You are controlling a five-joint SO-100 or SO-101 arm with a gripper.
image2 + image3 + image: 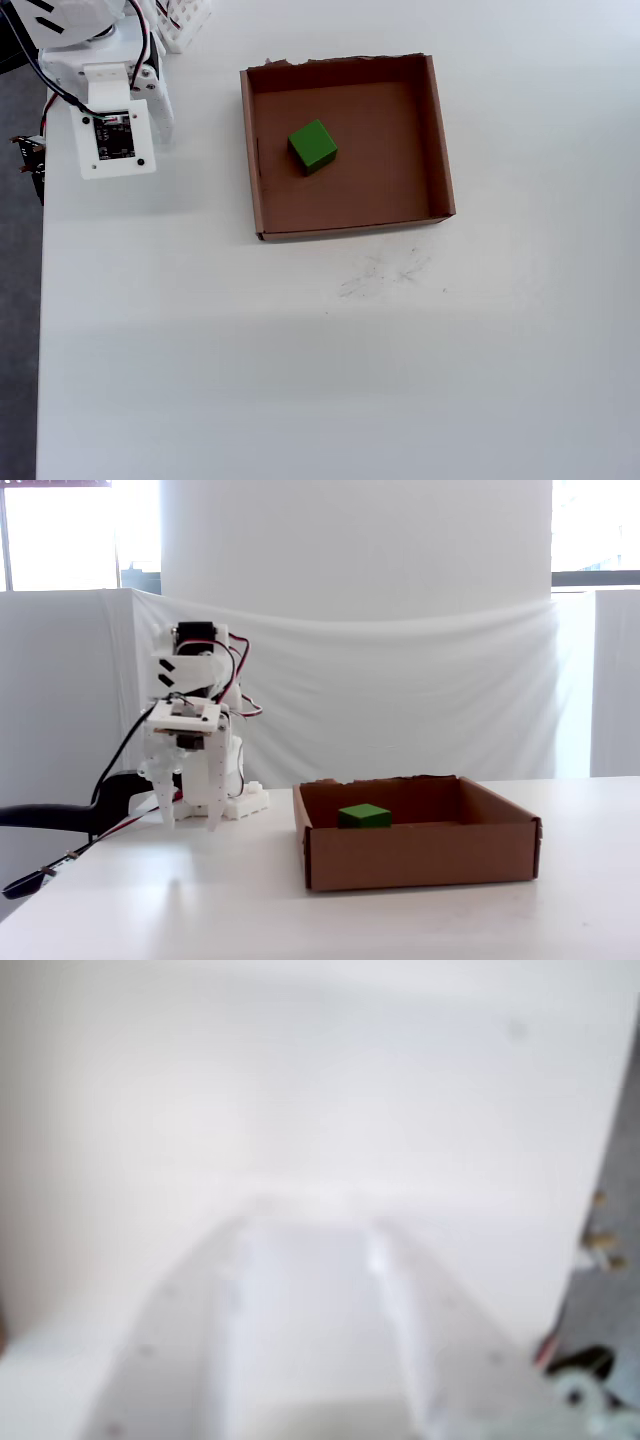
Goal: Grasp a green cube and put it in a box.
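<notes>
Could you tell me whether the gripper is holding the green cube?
No, the green cube lies inside the box, apart from the gripper.

A white printed arm (190, 750) with black stripe markings, red and black cables, and a dark circuit board (115, 139).

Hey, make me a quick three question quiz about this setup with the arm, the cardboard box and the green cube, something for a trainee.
1. True or false: the green cube lies inside the box.
2. In the overhead view, the arm sits to which side of the box? A) left B) right C) below
3. Fill in: in the fixed view, the gripper points ____ at the table, beside the box.

Key: 1 true. 2 A. 3 down.
</notes>
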